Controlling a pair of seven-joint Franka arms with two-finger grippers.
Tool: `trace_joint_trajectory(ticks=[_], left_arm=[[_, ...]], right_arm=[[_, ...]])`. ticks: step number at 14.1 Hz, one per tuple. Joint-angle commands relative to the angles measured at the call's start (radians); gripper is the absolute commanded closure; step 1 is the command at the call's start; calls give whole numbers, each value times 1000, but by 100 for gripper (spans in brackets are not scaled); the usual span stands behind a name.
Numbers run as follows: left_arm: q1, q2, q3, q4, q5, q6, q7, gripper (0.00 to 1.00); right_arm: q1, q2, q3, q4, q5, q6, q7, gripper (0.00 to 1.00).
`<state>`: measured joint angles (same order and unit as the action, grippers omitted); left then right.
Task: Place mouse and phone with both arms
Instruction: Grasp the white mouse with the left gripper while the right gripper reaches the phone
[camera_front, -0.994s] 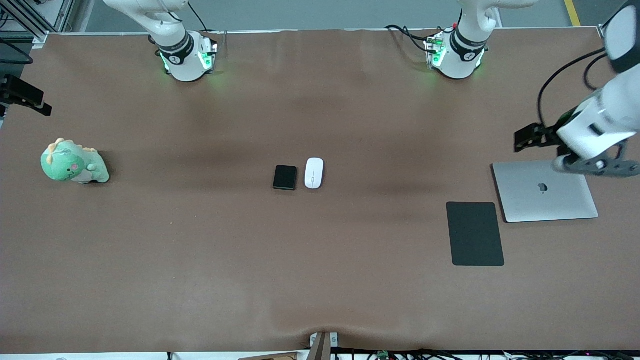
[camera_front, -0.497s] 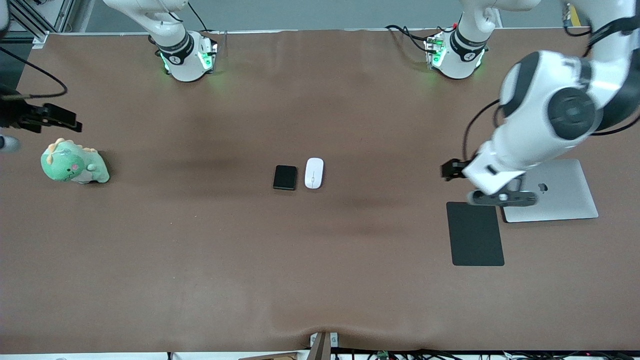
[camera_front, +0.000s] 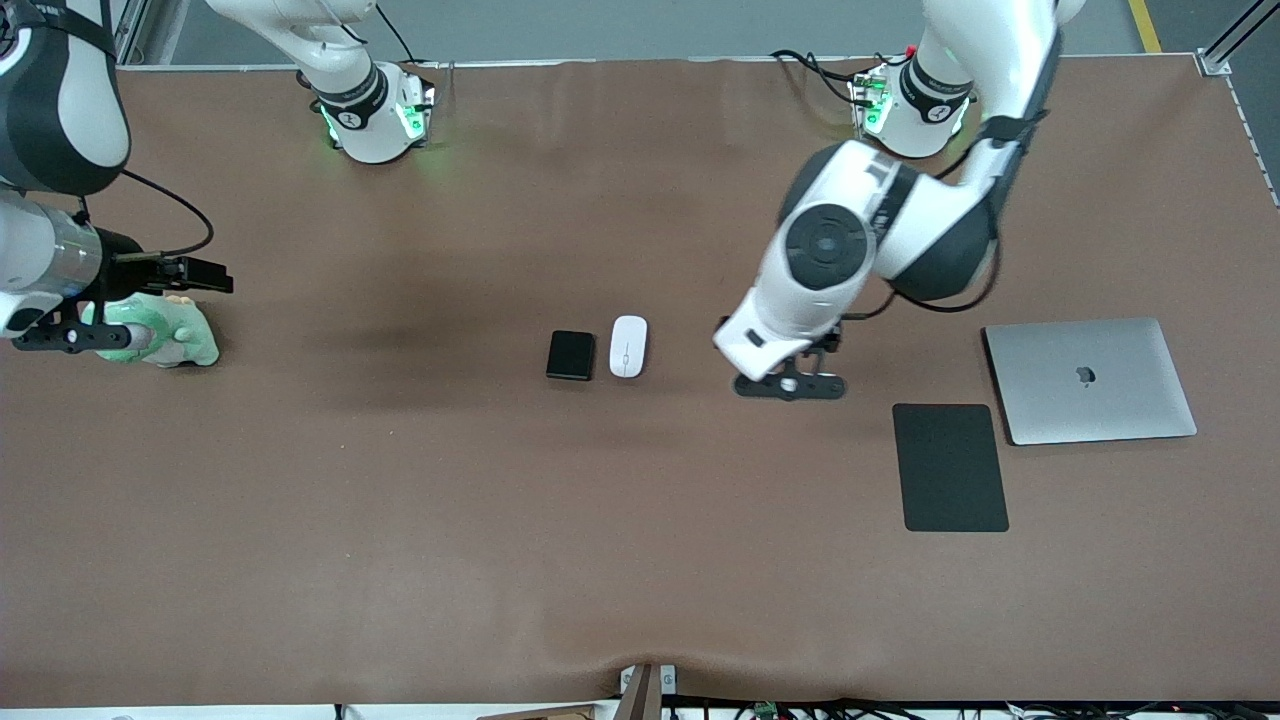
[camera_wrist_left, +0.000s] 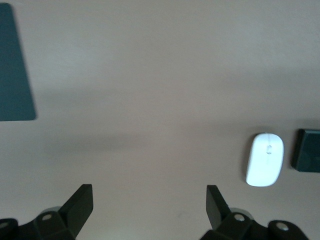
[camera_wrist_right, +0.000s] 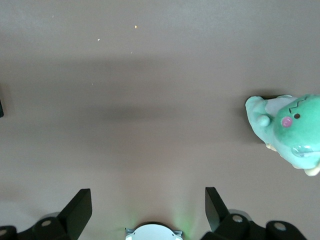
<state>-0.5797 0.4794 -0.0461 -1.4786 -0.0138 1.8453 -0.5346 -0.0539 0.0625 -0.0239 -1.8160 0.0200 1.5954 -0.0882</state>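
Note:
The white mouse (camera_front: 628, 346) lies mid-table, with the black phone (camera_front: 571, 355) right beside it toward the right arm's end. My left gripper (camera_front: 790, 386) hangs open and empty over bare table, between the mouse and the black mouse pad. In the left wrist view its fingers (camera_wrist_left: 80, 200) are wide apart around the gripper's midpoint (camera_wrist_left: 150, 192); the mouse (camera_wrist_left: 265, 165) and part of the phone (camera_wrist_left: 307, 157) show off to one side. My right gripper (camera_front: 65, 338) is open and empty (camera_wrist_right: 148, 195) over the green plush.
A black mouse pad (camera_front: 950, 467) and a closed silver laptop (camera_front: 1090, 380) lie toward the left arm's end; the pad also shows in the left wrist view (camera_wrist_left: 14, 65). A green plush dinosaur (camera_front: 175, 340) sits at the right arm's end, also in the right wrist view (camera_wrist_right: 287, 130).
My left arm has swung from over the laptop toward the table's middle, still moving toward the mouse. My right arm has come into view over the plush dinosaur. Mouse and phone have not moved.

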Motion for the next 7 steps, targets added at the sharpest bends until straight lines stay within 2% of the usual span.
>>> trace_joint_trajectory(ticks=[1, 7], left_arm=[[-93, 79, 12, 35, -11, 58, -68, 0], [-236, 261, 11, 58, -12, 225, -171, 0]], right_arm=[[0, 11, -1, -40, 12, 70, -10, 0], [3, 56, -1, -88, 12, 138, -10, 0]])
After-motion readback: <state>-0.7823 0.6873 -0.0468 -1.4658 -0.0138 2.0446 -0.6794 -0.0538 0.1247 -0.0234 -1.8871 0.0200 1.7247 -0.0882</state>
